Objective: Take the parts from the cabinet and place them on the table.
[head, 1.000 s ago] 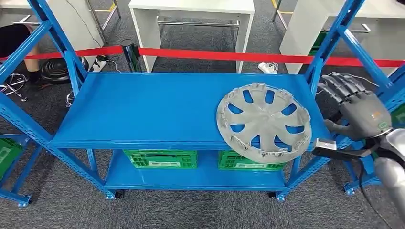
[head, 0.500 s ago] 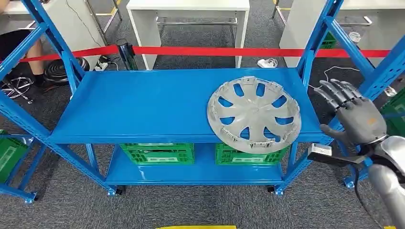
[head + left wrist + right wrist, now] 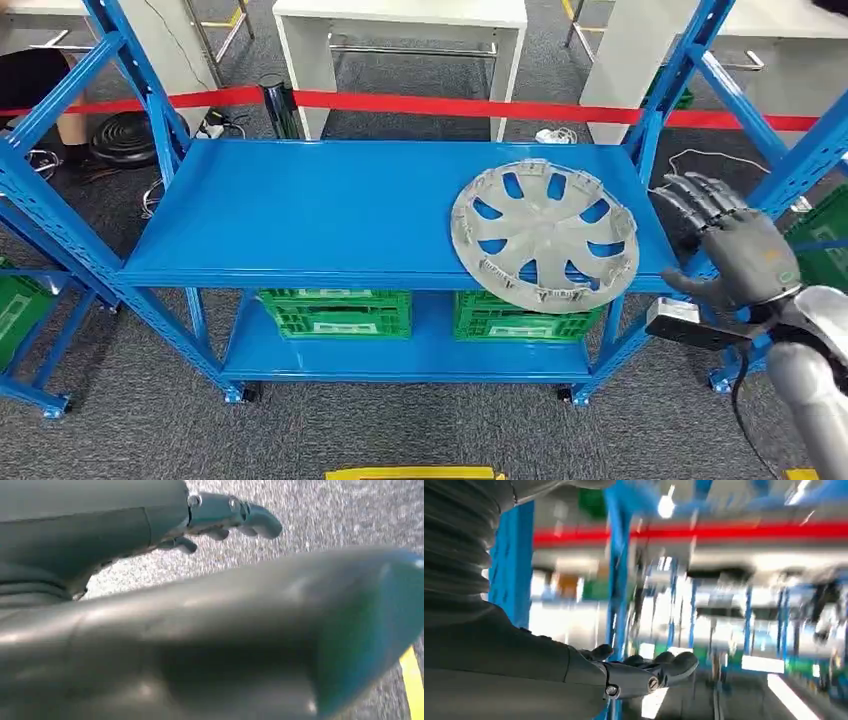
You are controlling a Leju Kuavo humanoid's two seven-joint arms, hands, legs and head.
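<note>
Grey plastic spoked wheel cover (image 3: pixel 544 236) still on blue metal shelf (image 3: pixel 330 215); right robot hand (image 3: pixel 735 250) beside it, fingers spread, empty. Nothing moved to counter yet.

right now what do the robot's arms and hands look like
The right hand is dark grey with slim, segmented darker fingers and small coloured marks on its back. Its forearm is glossy silver, with a black cable and a small grey box at the wrist. The left hand looks grey, with visible screws.

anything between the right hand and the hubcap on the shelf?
Head view: only a narrow strip of bare shelf lies between the right hand and the hubcap.
</note>
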